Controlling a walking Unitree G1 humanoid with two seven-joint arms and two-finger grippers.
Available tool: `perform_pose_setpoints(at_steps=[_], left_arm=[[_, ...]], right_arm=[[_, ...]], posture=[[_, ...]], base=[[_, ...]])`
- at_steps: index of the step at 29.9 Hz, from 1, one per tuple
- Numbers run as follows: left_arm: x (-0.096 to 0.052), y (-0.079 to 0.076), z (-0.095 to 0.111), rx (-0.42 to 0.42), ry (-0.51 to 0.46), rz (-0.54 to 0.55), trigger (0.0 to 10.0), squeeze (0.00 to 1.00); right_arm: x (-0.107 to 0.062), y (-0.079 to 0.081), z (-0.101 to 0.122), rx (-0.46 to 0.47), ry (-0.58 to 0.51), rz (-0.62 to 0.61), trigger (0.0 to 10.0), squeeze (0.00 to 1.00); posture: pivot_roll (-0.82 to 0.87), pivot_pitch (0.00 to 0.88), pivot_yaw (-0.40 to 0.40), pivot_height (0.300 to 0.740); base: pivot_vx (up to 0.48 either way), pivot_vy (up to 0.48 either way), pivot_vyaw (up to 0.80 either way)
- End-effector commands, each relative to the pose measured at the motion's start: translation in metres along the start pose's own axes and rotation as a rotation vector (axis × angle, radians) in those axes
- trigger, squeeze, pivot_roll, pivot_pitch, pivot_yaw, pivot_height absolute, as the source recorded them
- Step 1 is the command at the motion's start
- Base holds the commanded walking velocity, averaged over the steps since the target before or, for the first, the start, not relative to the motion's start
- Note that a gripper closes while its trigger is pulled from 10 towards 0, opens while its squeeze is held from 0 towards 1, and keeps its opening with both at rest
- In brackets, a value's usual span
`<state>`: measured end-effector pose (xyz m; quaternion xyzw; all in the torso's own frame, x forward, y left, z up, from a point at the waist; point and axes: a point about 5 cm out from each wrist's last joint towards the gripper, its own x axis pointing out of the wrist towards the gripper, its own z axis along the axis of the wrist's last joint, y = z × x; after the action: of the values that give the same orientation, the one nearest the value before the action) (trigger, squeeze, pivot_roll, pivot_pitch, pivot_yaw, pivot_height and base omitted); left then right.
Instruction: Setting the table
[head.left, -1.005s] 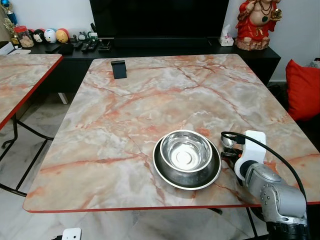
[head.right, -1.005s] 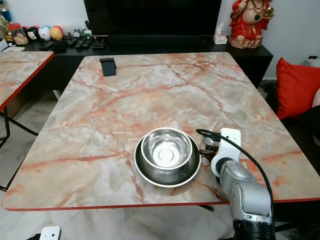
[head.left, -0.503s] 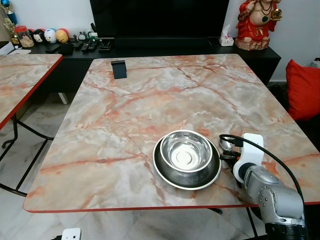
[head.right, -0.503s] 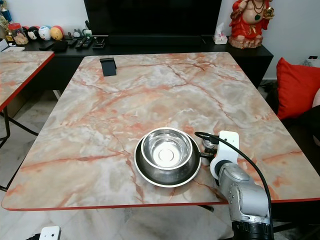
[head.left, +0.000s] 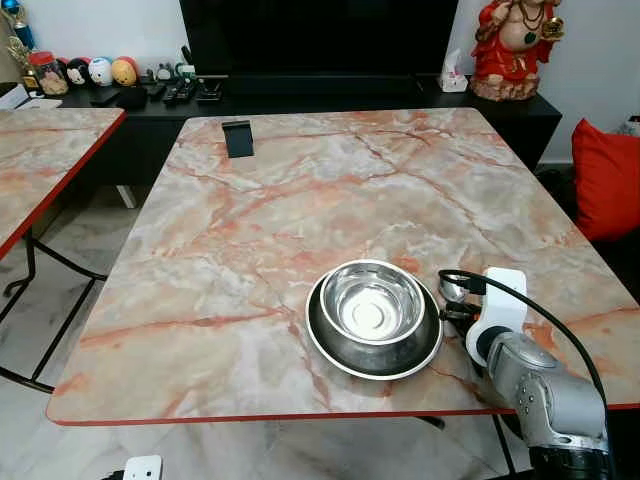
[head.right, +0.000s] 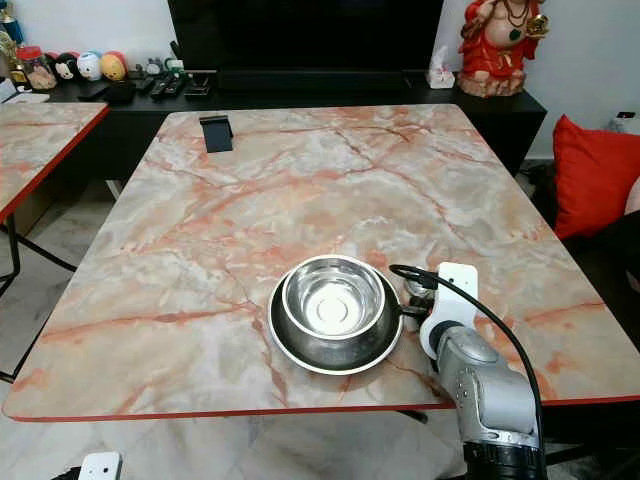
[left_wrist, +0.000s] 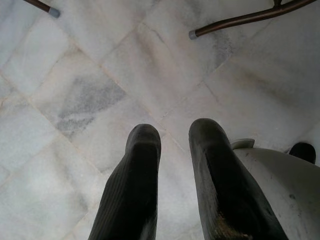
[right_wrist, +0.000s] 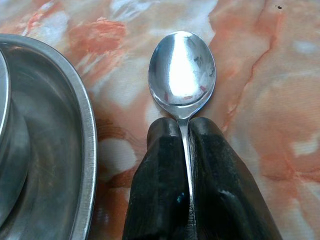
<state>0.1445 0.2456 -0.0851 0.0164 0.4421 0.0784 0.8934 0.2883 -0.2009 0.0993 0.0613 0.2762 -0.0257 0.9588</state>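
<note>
Two arms are in play, one working. Going left to right: the left gripper (left_wrist: 170, 150) is hanging idle over the floor tiles (left_wrist: 80, 95), fingers parted with nothing between them. On the marble table (head.left: 300, 200), near its front edge, a steel bowl (head.left: 372, 303) is sitting inside a steel plate (head.left: 330, 352). Just right of the plate, the right gripper (right_wrist: 185, 135) is pinching the spoon (right_wrist: 182, 75) by its handle (bowl of the spoon facing up, low over the marble). Since a second ago the arm has been holding almost still. Placement looks nearly complete; release appears to be the remaining step.
</note>
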Motion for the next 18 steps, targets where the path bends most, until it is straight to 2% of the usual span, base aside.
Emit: perform_pose_setpoints(at_steps=[1, 18], left_arm=[[-0.0008, 0.0028, -0.0040, 0.001, 0.028, 0.005, 10.0, 0.00], [-0.0007, 0.0001, -0.0045, 0.004, 0.027, 0.000, 10.0, 0.00]], right_arm=[[0.0010, 0.0027, 0.0009, -0.005, -0.002, 0.005, 10.0, 0.00], [0.0007, 0.0018, 0.0004, -0.005, -0.001, 0.001, 10.0, 0.00]], posture=[[-0.10, 0.000, 0.008, 0.707], [-0.10, 0.000, 0.007, 0.707]], base=[[0.000, 0.000, 0.00], [0.000, 0.000, 0.00]])
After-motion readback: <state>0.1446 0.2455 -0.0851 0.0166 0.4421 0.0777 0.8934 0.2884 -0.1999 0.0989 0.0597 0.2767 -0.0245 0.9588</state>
